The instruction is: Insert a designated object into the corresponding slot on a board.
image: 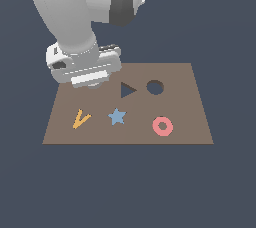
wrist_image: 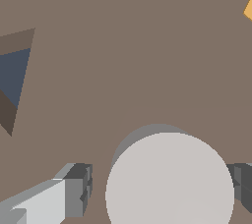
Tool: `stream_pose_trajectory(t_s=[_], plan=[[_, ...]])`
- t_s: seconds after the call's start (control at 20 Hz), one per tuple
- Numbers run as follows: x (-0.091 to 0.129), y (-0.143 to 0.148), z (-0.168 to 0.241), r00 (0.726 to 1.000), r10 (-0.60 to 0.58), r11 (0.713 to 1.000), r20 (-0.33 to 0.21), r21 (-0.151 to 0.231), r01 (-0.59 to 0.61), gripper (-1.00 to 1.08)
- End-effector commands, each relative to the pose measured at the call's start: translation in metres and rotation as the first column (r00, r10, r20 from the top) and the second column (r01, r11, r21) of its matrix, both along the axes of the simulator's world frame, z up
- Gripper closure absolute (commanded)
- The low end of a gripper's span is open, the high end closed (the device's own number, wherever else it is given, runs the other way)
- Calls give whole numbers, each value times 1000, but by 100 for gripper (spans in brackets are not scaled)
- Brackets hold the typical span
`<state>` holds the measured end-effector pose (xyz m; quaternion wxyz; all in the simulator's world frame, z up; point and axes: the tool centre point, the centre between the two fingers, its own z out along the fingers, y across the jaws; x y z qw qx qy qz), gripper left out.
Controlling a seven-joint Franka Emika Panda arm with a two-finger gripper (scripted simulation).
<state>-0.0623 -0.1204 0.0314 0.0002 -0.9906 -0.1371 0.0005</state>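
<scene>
The pale grey-white round disc [wrist_image: 170,183] lies flat on the brown board [wrist_image: 123,46] and fills the space between my fingers. My gripper [wrist_image: 160,191] straddles it, open. One finger [wrist_image: 74,193] stands a small gap off the disc's edge, and the other finger [wrist_image: 241,188] is at its opposite edge. In the exterior view my hand [image: 87,74] hangs low over the board's [image: 180,107] far corner on that view's left, hiding the disc. The round hole [image: 155,87] lies open further to that view's right.
A dark triangular hole [image: 127,90] sits between my hand and the round hole. On the board's near half lie an orange V piece [image: 80,118], a blue star [image: 117,116] and a pink ring [image: 162,126]. Dark floor surrounds the board.
</scene>
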Motion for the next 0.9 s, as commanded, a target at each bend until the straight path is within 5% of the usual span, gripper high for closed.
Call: stream_pose_trajectory(t_s=[0.0, 0.85], plan=[[0, 0, -1, 1000, 0, 1000, 1, 0, 0, 108], [-2, 3, 0, 1000, -23, 1000, 2, -1, 23, 108]])
